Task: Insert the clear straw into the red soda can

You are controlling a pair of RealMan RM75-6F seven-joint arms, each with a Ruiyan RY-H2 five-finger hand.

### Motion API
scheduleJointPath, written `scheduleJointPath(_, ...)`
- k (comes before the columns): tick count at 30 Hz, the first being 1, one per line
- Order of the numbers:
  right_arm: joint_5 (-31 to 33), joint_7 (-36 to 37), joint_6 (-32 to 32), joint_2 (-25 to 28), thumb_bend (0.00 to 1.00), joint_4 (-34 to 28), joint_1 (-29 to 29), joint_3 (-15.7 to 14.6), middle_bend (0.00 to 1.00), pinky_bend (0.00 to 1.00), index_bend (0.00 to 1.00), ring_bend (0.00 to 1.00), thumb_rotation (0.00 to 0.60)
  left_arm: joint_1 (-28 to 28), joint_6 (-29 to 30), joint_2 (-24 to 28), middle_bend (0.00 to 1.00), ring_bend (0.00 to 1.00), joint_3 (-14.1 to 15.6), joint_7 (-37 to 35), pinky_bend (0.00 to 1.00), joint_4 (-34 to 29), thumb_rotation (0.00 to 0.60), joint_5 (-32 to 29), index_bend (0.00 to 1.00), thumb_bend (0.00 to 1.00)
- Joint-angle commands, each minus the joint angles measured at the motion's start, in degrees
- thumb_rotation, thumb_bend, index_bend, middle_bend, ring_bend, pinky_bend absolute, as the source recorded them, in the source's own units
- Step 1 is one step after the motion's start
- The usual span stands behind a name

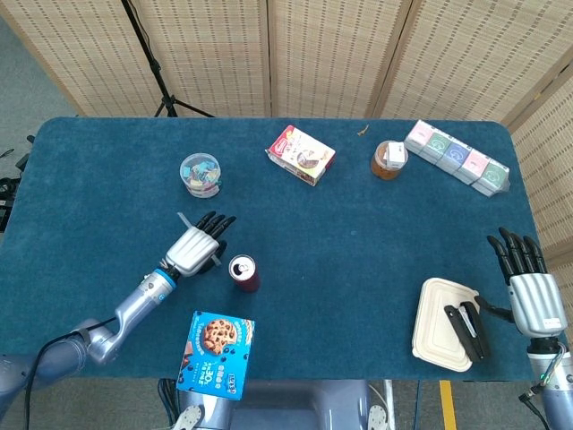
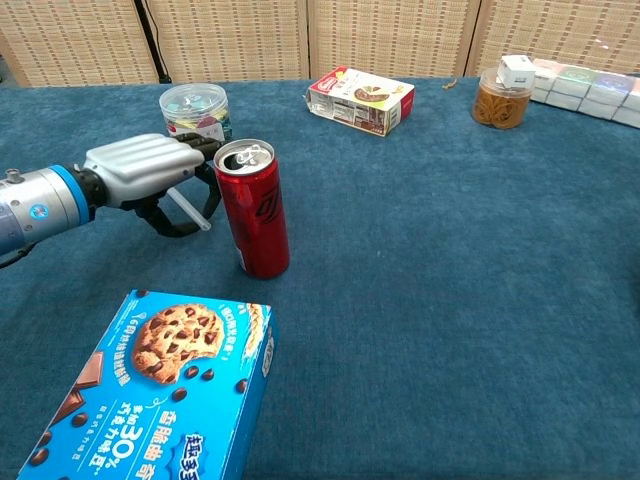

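Note:
An opened red soda can (image 1: 243,271) (image 2: 255,210) stands upright near the table's front left. Just left of it, my left hand (image 1: 192,249) (image 2: 140,170) hovers palm down with its fingers pointing past the can toward the table's back. It pinches the clear straw (image 1: 184,219) (image 2: 190,211) underneath, and the straw slants out beside the can, not in its opening. My right hand (image 1: 528,287) hovers at the table's right edge with fingers spread and empty; only the head view shows it.
A blue cookie box (image 1: 218,354) (image 2: 150,390) lies in front of the can. A clear jar of clips (image 1: 200,174) (image 2: 195,110) stands behind the left hand. A snack box (image 1: 300,154), amber jar (image 1: 389,159), row of packs (image 1: 457,157) and white tray (image 1: 439,345) lie farther off.

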Motion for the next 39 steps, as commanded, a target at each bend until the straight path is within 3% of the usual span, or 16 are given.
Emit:
scheduleJointPath(1,-0.01,-0.17,-0.13,-0.05,0.0,-0.04,0.0,-0.04,0.0,0.0,0.0,0.0,0.6,0.53,1.83,1.79,0.0,0.0,-0.11,-1.14,0.0,-2.01,0.6,0.36,0.59,0.35)
scheduleJointPath(11,-0.03,-0.52,-0.4,-0.11,0.0,-0.19,-0.04,-0.1,0.0,0.0,0.0,0.0,0.6,2.75,10.3,12.2,0.0,0.0,-1.12,-6.87,0.0,-14.43,0.6,2.62,0.6,0.35)
scheduleJointPath(17,-0.49,-1.4,-0.08,-0.61,0.0,0.11,-0.02,-0.18,0.0,0.0,0.0,0.0,0.6,4.58,15.17,21.34,0.0,0.0,-1.42,-15.15,0.0,-23.61,0.6,4.32,0.6,0.35)
scheduleJointPath(22,-0.42,-1.62,-0.63,-0.9,0.0,0.28,0.08,-0.33,0.0,0.0,0.0,0.0,0.6,4.95,16.57,28.83,0.0,0.0,-0.37,-28.39,0.0,-30.52,0.6,6.66,0.6,0.35)
scheduleJointPath(23,-0.46,-1.76,-0.82,-1.0,0.0,0.32,0.16,-0.4,0.0,0.0,0.0,0.0,0.6,5.07,17.64,31.34,0.0,0.0,-0.13,-34.43,0.0,-32.57,0.6,7.61,0.6,0.35)
scheduleJointPath(29,-0.39,-2.41,-1.16,-1.52,0.0,0.65,0.24,-0.48,0.0,0.0,0.0,0.0,0.6,3.85,21.04,38.91,0.0,0.0,2.65,-54.19,0.0,-34.58,0.6,15.07,0.6,0.35)
scheduleJointPath(39,-0.33,-3.12,-1.81,-2.13,0.0,1.04,0.44,-0.65,0.0,0.0,0.0,0.0,0.6,1.9,27.3,44.81,0.0,0.0,6.06,-71.0,0.0,-35.81,0.6,23.68,0.6,0.35)
